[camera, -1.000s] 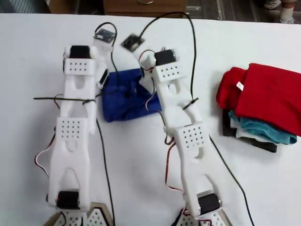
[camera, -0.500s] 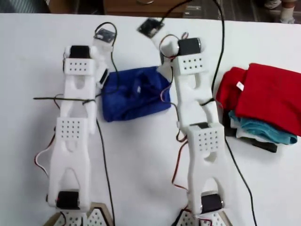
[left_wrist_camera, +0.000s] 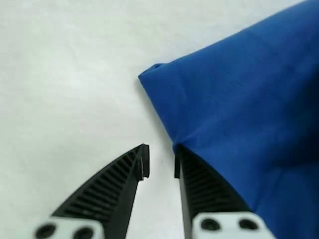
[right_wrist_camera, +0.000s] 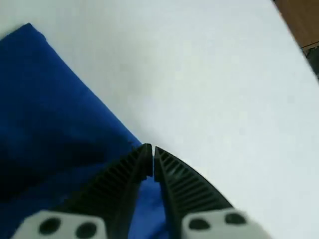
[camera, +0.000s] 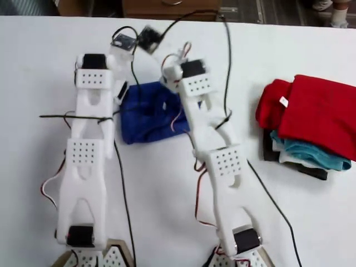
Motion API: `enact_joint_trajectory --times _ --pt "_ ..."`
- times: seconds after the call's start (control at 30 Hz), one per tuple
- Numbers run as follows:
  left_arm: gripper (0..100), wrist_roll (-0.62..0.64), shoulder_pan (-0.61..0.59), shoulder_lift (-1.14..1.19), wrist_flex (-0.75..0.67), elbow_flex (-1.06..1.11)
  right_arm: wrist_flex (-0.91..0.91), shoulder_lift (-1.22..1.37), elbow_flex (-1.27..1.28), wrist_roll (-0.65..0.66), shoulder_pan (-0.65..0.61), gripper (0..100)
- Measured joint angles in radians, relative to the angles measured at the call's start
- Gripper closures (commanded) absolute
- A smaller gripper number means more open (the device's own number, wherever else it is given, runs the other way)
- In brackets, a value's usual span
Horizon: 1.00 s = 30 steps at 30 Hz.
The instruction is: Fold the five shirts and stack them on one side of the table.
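Cloth in two places marks the table [camera: 33, 83]: one blue shirt [camera: 147, 114] lies loosely folded at the far middle, between the two white arms, and a stack [camera: 303, 158] of folded shirts sits well apart at the right side. The stack shows four layers, counted from above: a red shirt [camera: 317, 111], a teal one [camera: 308, 153], a white one [camera: 286, 159] and a black one [camera: 312, 172] at the bottom. The left arm [camera: 86, 156] covers the blue shirt's left edge with its wrist, and the right arm [camera: 217, 150] lies across its right part, hiding that side from the high view. Thin black cables [camera: 125, 194] trail over the tabletop beside each arm. In the left wrist view the left gripper [left_wrist_camera: 159, 162] is slightly spread, with one finger touching the blue shirt [left_wrist_camera: 239, 114] at its edge and the other over bare table. The right gripper [right_wrist_camera: 152, 154] has its fingers almost pressed together right at the border of the blue shirt [right_wrist_camera: 50, 109]; whether any cloth is caught between them cannot be told.
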Motion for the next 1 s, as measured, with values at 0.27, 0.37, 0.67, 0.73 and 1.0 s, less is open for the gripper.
enact_joint_trajectory --times 0.27,0.37,0.67,0.73,1.0 --pt "89 0.000 -0.008 0.002 0.000 0.000 0.169 0.043 -0.020 -0.003 -0.023 97.8" --pt "89 0.000 -0.015 0.000 -0.002 0.000 0.298 0.038 -0.021 -0.003 -0.023 97.8" --pt "89 0.037 -0.025 0.000 -0.002 0.000 0.503 -0.071 -0.021 0.000 -0.011 97.8" --pt "89 0.071 -0.032 0.000 -0.002 0.000 0.505 -0.103 -0.020 0.000 0.002 97.8" --pt "89 0.098 -0.040 0.000 -0.011 0.000 0.505 -0.150 -0.020 0.000 0.017 97.8"
